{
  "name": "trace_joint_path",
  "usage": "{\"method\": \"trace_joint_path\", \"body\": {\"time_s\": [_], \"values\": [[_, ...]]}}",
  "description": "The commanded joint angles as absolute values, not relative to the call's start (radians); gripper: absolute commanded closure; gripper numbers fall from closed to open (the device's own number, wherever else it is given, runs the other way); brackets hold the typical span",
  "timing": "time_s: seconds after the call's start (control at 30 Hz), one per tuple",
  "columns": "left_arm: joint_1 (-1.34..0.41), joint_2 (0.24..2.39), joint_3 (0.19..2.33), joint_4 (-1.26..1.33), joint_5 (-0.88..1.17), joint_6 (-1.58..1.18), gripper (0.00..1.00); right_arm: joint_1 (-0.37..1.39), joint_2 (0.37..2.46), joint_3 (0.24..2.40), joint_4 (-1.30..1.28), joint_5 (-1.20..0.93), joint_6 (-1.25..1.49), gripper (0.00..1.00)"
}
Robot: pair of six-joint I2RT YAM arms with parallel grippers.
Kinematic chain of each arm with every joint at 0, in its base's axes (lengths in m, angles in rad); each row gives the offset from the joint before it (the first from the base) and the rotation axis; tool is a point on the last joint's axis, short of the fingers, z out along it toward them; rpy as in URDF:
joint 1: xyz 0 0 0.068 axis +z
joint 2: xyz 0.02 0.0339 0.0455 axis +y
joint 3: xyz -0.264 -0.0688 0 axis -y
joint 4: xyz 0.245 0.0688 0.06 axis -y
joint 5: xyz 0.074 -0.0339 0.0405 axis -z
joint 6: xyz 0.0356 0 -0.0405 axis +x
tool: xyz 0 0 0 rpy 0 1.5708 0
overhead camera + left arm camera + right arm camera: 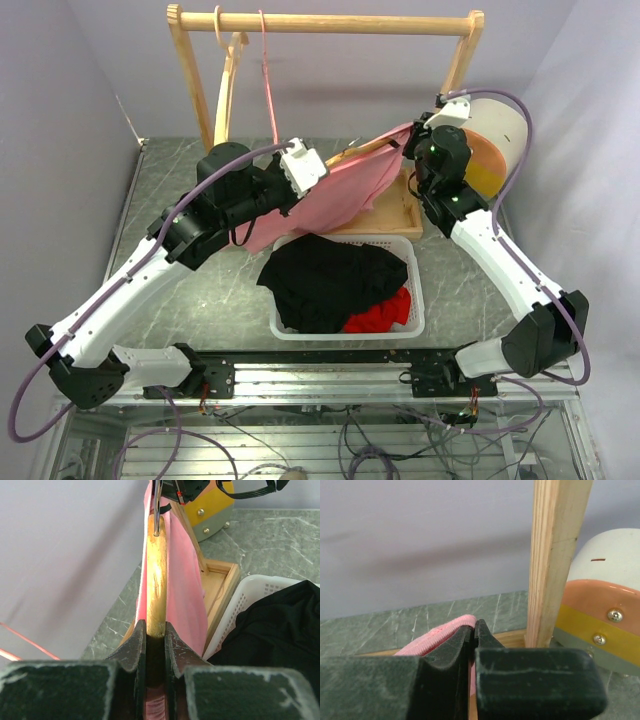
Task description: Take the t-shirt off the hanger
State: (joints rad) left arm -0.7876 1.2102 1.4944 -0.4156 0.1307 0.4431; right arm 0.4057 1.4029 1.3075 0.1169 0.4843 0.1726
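A pink t-shirt [340, 195] is draped over a wooden hanger [366, 149] held tilted in the air between my two arms, in front of the rack. My left gripper [155, 630] is shut on the lower end of the hanger [155, 580], with pink cloth [185, 580] falling on both sides of it. The hanger's metal hook [156, 510] points away from me. My right gripper [473, 625] is shut on a ribbed pink edge of the t-shirt [440, 632] at the upper end, close to the rack's right post [555, 555]. In the top view the right gripper [412, 142] sits at the cloth's upper right corner.
The wooden rack rail [330, 22] spans the back and carries an empty wooden hanger [230, 80] and a thin pink hanger [268, 85]. A white basket [415, 290] in front holds black [330, 275] and red [380, 312] garments. A rounded white, orange and yellow object [495, 145] stands at the right.
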Motion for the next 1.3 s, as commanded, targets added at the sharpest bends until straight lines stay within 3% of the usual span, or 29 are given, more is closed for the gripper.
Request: {"method": "trace_joint_path", "body": {"time_s": [0.0,0.6,0.9,1.27], "values": [[-0.782,1.073,1.521,-0.439,0.205,0.459,0.93,0.276,1.451,1.283,0.074,0.689,0.127,1.0],[-0.783,1.081,1.567,-0.499,0.292,0.492,0.93,0.137,1.448,1.225,0.044,0.549,0.208,1.0],[-0.783,1.07,1.571,-0.577,0.328,0.56,0.93,0.11,1.455,1.319,0.056,0.682,0.135,1.0],[-0.782,1.053,1.56,-0.592,0.373,0.579,0.93,0.021,1.46,1.323,0.025,0.58,0.186,1.0]]}}
